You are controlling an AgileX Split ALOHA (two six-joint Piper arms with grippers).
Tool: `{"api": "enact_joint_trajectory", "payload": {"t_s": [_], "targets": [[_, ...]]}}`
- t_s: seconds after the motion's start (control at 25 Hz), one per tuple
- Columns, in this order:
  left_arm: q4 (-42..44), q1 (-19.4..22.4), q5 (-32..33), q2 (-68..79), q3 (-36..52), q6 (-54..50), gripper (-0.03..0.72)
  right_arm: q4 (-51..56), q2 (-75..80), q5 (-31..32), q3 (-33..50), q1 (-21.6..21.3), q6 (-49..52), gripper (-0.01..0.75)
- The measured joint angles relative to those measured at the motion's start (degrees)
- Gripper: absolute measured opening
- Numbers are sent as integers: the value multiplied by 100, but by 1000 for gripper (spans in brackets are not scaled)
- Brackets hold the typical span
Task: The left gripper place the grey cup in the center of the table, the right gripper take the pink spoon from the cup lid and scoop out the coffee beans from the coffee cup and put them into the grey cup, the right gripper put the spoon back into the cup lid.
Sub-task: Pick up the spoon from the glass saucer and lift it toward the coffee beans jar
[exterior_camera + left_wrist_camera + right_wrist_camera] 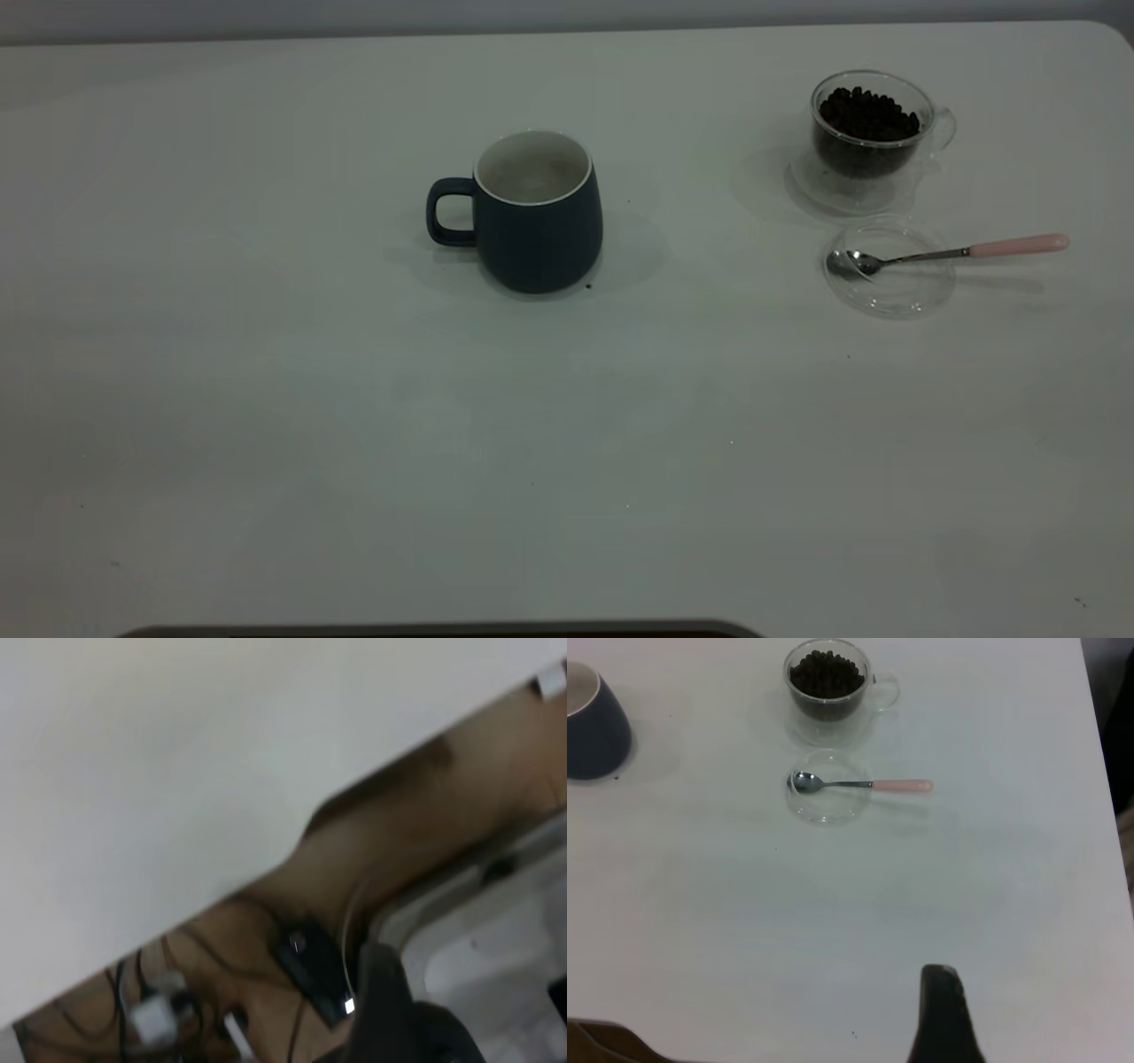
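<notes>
the grey cup (539, 213) stood upright near the middle of the table (266, 399), with its handle toward the left arm's side. nothing was touching it. it looked empty inside, though i could not see all the way down. i think the first job was done, since the cup sat where the beans should go.

the coffee cup (873, 128) stood far off on the right side, on its clear saucer. it was full of coffee beans (868, 113). just in front of it lay the cup lid (889, 270), flat on the table. the pink spoon (948, 253) rested there with its shiny bowl inside the lid and its pink end sticking out past the rim, away from the grey cup. that left the handle free to grab (a good spot for a pinch).

the right gripper (943, 1014) showed only as one dark finger tip in its own wrist view, high over the table and well away from the spoon. i could not tell if its jaws were spread or pressed together. the left gripper was not clear in any view, so i could not tell about it either.

the next job, i think, was picking up the spoon.
</notes>
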Motion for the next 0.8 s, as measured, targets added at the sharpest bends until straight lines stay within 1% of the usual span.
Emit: {"api": "enact_joint_trajectory", "payload": {"t_s": [0.36, 0.68, 0.76, 0.8], "targets": [[-197, 0, 33, -1565, 11, -353, 567, 0, 0, 0, 0, 0, 0, 564], [-197, 0, 76, -2453, 11, -386, 567, 0, 0, 0, 0, 0, 0, 564], [-197, 104, 94, -2552, 11, -386, 567, 0, 0, 0, 0, 0, 0, 564], [-197, 235, 107, -2567, 11, -386, 567, 0, 0, 0, 0, 0, 0, 564]]}}
